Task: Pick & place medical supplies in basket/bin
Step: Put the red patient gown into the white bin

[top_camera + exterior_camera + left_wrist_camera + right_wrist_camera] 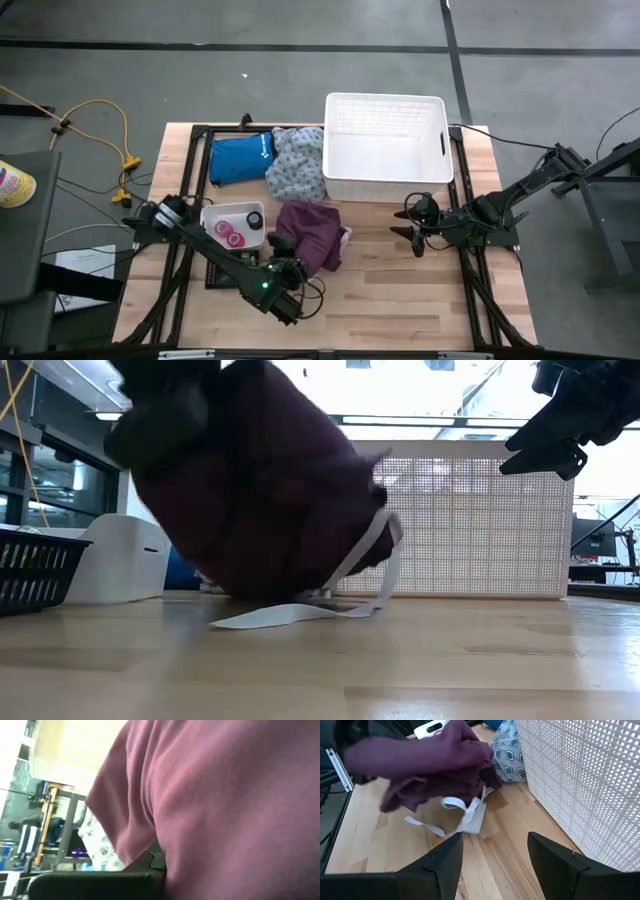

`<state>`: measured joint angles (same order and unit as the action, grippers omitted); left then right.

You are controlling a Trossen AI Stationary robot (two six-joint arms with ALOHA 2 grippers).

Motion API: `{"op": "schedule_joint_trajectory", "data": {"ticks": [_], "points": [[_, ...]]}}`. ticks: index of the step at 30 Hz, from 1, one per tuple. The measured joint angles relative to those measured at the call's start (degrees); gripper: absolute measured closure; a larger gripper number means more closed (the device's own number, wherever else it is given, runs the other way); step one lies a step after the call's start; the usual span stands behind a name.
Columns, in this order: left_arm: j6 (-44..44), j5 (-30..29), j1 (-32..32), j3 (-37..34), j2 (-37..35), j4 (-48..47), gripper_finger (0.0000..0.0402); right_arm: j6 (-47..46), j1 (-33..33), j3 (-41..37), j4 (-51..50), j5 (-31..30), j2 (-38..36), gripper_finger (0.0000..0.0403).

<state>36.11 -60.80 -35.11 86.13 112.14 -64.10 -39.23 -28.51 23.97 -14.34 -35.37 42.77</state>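
Maroon garment trails white ties, partly hidden from above.

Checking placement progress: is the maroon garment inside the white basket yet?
No: in the high view the maroon garment hangs over the table in front of the white basket, held by the left gripper, and the basket shows only white floor.

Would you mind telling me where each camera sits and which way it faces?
High: overhead, straight down; both arms, white basket.
Low: table height, looking across; maroon cloth, right gripper above.
Left wrist: pressed against cloth; left gripper shut on it.
Right wrist: along the table; open fingers.
All four views share the cloth.
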Motion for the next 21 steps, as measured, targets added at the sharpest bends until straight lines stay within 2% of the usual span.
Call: {"op": "schedule_joint_trajectory", "data": {"ticks": [11, 21], "points": [[-2.13, -0.49, -1.39, 0.0, -8.03, -0.11, 0.0368, -0.02, 0.0, 0.0, 0.02, 0.0, 0.0, 0.0192], [-8.52, -5.39, -3.05, 0.0, -14.39, -0.65, 0.0368, -0.02, 0.01, 0.0, 0.01, 0.0, 0.01, 0.0192]]}}
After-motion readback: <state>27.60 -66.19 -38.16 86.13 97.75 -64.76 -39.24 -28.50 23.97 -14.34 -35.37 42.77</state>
